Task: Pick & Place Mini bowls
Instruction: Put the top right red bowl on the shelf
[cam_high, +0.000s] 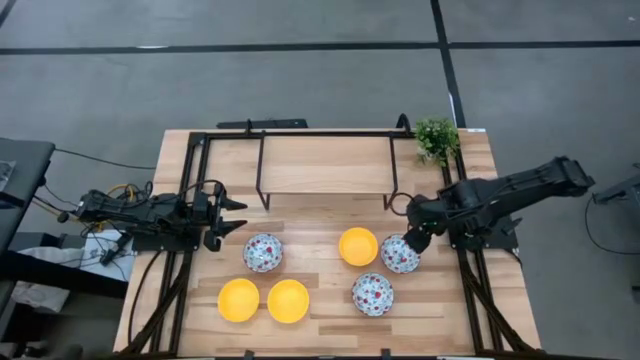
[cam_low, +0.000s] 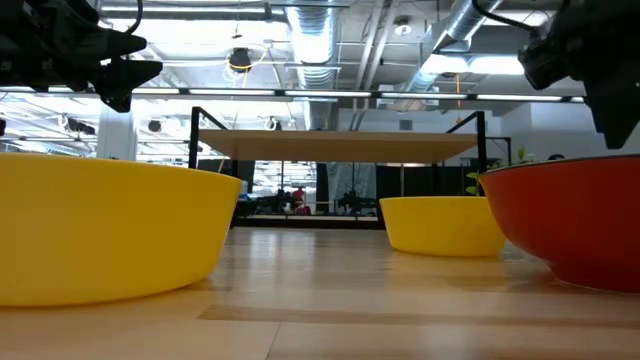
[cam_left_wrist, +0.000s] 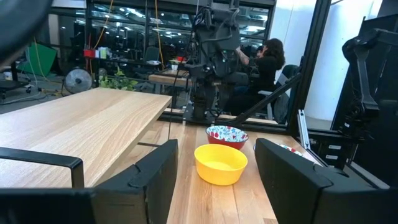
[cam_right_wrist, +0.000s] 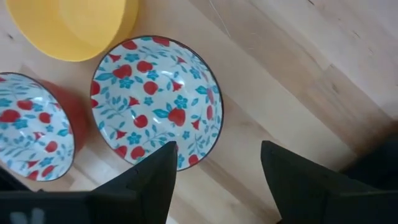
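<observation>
- The right gripper (cam_high: 414, 240) hangs right over the rim of a floral bowl (cam_high: 400, 254), on the table's right side. The wrist view looks straight down into that bowl (cam_right_wrist: 155, 99).
- Its jaws stand part open with nothing between them. One finger (cam_right_wrist: 152, 180) sits over the bowl's near rim, the other beyond it over bare wood, which reads as a line-up to pinch the rim rather than scoop the whole bowl.
- That bowl sits just beside a yellow bowl (cam_high: 358, 246), with a second floral bowl (cam_high: 372, 294) near it. A rim grip from above looks like the sensible way into such a tight cluster.
- The left gripper (cam_high: 232, 215) waits at the table's left edge, level and pointing inward, jaws open and empty. It stays well apart from the right arm's work.
- Now the count: three yellow, namely the one by the right gripper plus a pair (cam_high: 264, 301) side by side at the front.
- Three floral: two on the right and a third (cam_high: 263, 252) alone, near the left gripper.
- All six rest on the wooden table (cam_high: 320, 165), none lifted yet.
- One small green plant (cam_high: 437, 138) stands at the far right corner by the black frame (cam_high: 325, 133), out of play.
</observation>
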